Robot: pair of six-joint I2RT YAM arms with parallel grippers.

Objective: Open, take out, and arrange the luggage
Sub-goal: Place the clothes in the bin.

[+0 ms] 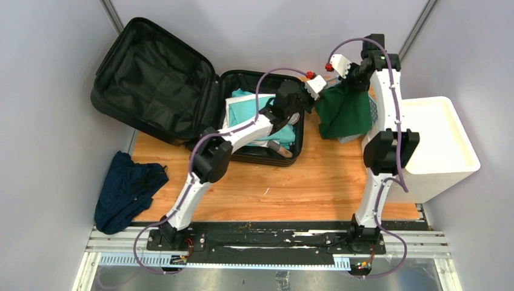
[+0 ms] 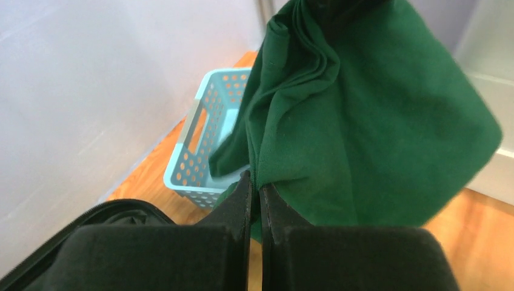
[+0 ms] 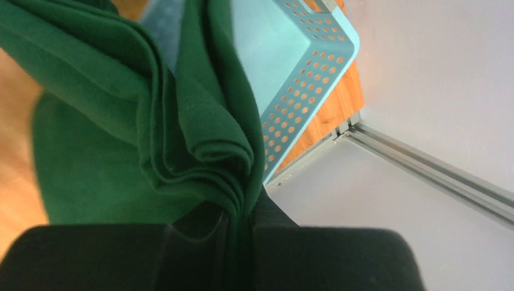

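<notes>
The black suitcase (image 1: 151, 79) lies open at the back left, its lid tilted up. Teal folded clothes (image 1: 245, 112) lie in its base. A dark green garment (image 1: 344, 115) hangs between both grippers, over the table right of the suitcase. My left gripper (image 1: 323, 92) is shut on the garment's left side; in the left wrist view the gripper (image 2: 256, 185) pinches the green cloth (image 2: 376, 121). My right gripper (image 1: 353, 83) is shut on a bunched fold; in the right wrist view the gripper (image 3: 239, 212) clamps several layers of the green cloth (image 3: 121, 91).
A light-blue mesh basket (image 2: 206, 145) stands behind the garment near the back wall and also shows in the right wrist view (image 3: 297, 73). A white drawer unit (image 1: 436, 145) stands at the right. A navy garment (image 1: 127, 188) lies at the table's left edge.
</notes>
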